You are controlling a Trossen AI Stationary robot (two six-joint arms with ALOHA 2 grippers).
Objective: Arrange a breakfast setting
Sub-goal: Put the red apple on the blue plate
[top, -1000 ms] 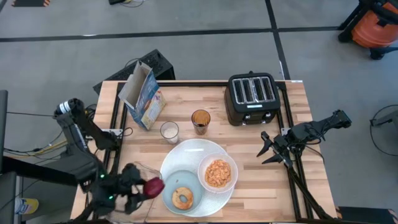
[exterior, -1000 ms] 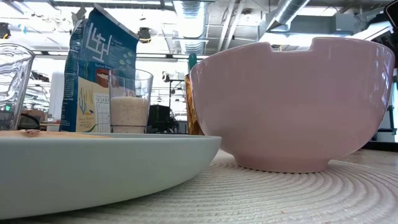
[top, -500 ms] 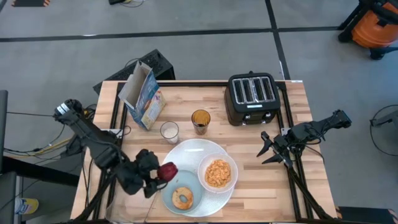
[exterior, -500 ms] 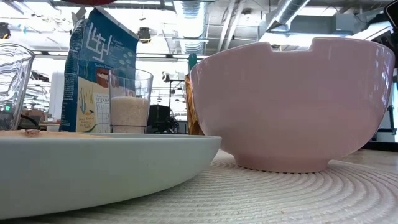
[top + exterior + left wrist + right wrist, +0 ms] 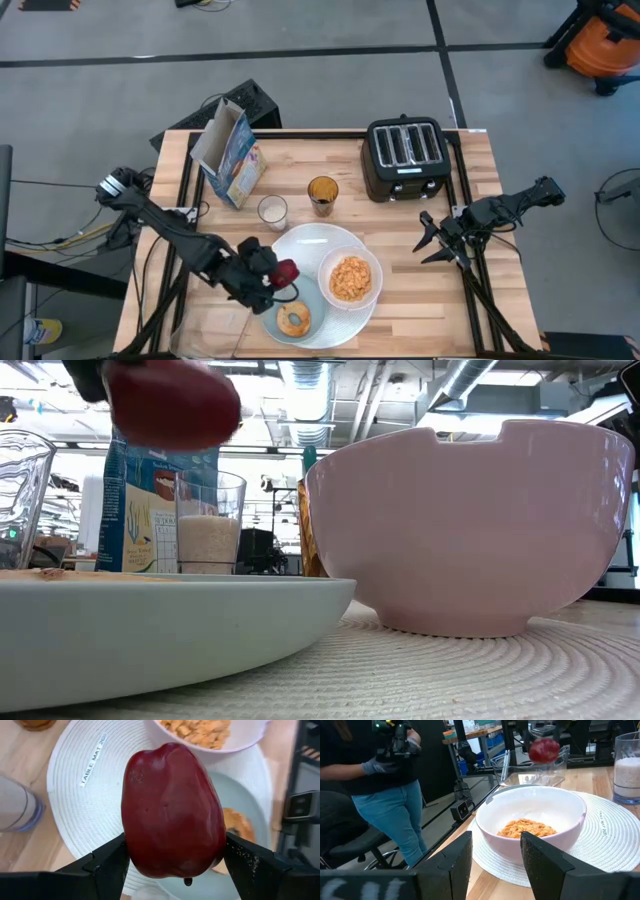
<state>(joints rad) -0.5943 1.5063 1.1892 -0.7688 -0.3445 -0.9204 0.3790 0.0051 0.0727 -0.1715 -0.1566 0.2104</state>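
My left gripper is shut on a red apple, which hangs over the left part of the round white mat, just above the far-left rim of the small pale-blue plate. A browned bagel lies on that plate. The white bowl of orange cereal flakes stands on the mat's right part. In the low view the apple floats above the plate. My right gripper waits open at the table's right edge. My left gripper pinches the apple's two opposite sides between its two fingers. The fingers slant down from the table's near-left side. The apple points away from the gripper and is lifted clear of mat and plate.
The blue cereal box stands at the far left, with a glass of milk and an amber drink behind the mat. The black toaster stands at the far right. A clear tub and a person are at the left.
My left gripper has carried the apple from over the table's near-left corner toward the right and far edges, sinking a little and rolling its wrist. The apple now hangs over the mat and blue plate, and has come into the low view from above.
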